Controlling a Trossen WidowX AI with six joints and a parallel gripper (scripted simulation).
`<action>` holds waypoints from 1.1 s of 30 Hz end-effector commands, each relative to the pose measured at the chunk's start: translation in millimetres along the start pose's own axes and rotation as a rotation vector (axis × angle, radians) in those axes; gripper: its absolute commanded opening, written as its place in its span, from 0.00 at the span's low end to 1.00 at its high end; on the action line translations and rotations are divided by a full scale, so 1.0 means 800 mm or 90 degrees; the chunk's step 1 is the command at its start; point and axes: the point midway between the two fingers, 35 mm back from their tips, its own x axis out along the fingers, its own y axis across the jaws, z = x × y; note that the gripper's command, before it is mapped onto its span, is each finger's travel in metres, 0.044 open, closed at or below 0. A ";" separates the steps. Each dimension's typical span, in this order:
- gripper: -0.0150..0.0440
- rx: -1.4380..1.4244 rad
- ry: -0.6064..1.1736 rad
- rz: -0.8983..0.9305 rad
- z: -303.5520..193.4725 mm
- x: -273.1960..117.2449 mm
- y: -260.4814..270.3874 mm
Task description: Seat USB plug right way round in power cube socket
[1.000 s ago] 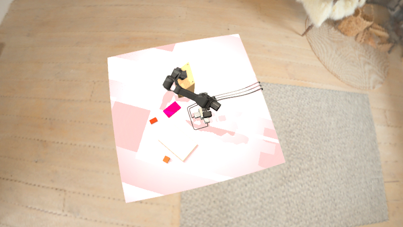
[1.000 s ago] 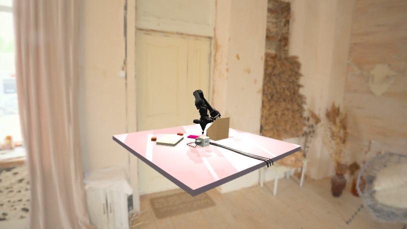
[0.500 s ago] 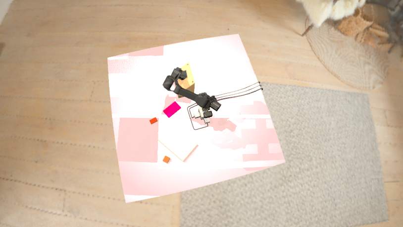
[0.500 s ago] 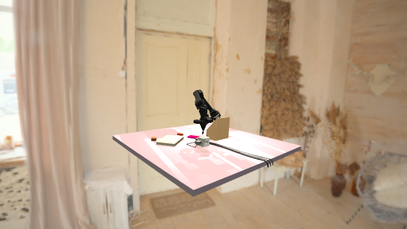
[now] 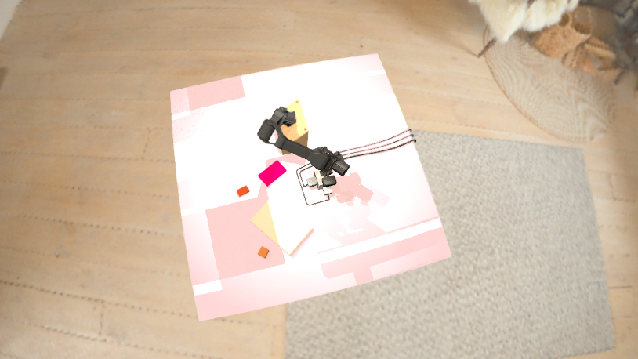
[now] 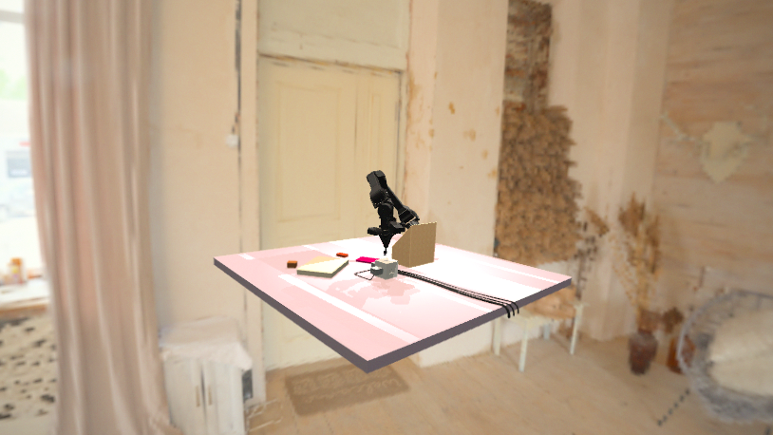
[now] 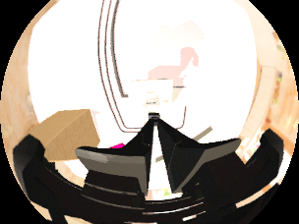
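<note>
My black parallel-jaw gripper [image 6: 385, 250] points straight down above the small grey power cube [image 6: 385, 267], and my jaws are pinched nearly together on something thin. It looks like the USB plug, though it is too small and too hidden by my fingers to make out in any view. From my wrist I see my two dark fingers meeting at a point, with a pale sliver between them. From above, my wrist covers most of the cube [image 5: 317, 181], so its top socket is hidden. A thin dark cable [image 5: 305, 190] loops beside the cube. Three dark cords [image 5: 378, 145] run off to the pink table's edge [image 6: 302, 324]. The tan cardboard box [image 6: 415, 244] stands just behind; its inside is not visible.
</note>
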 end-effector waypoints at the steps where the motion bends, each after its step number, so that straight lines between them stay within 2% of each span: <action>1: 0.25 -0.004 -0.004 0.002 0.001 0.002 0.001; 33: 0.25 -0.016 -0.022 0.002 0.003 0.006 0.002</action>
